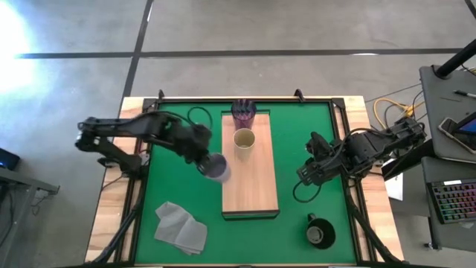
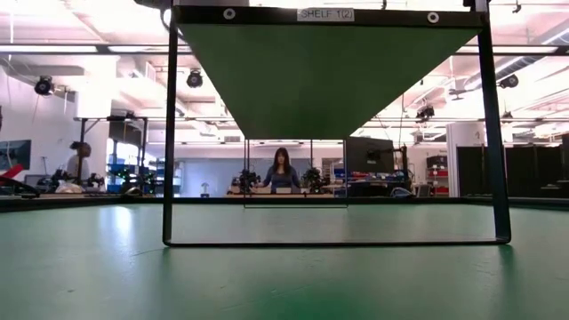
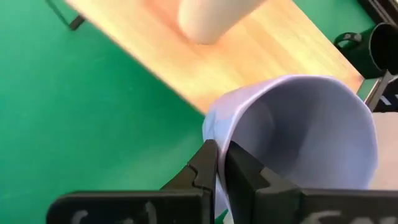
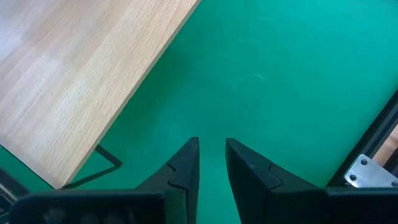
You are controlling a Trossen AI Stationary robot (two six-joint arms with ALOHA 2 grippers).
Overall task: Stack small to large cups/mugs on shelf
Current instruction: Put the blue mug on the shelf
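Grey cloth (image 1: pixel 181 227): lies crumpled on the green mat (image 1: pixel 178 179) at the near left, apart from everything else.
Black mug (image 1: pixel 320 231): stands upright on the mat at the near right, well apart from the shelf.
Shelf (image 1: pixel 251 186): long light-wood board with a dark edge, lying down the middle of the mat from near to far; its near half is bare.
Left gripper (image 1: pixel 205 161): just left of the shelf's left edge, clenched on the wall of the lavender mug (image 1: pixel 216 167); in the left wrist view the fingers (image 3: pixel 205 167) pinch the mug's rim (image 3: pixel 298 134), and the mug is tilted with its open mouth showing empty.
Right gripper (image 1: pixel 306 173): waits over bare mat right of the shelf; its fingers (image 4: pixel 183 165) stand slightly parted, grasping nothing.
Cream-yellow cup (image 1: pixel 245 141): upright on the shelf past its middle, empty inside.
Purple ribbed tumbler (image 1: pixel 243 112): upright at the shelf's far end, just beyond the cream-yellow cup.
Surface: mat framed by a dark rail on a wooden table (image 1: pixel 111 216).
Room: in the low view, a lit hall beyond the mat, where a person (image 2: pixel 281 171) sits far off at a desk.
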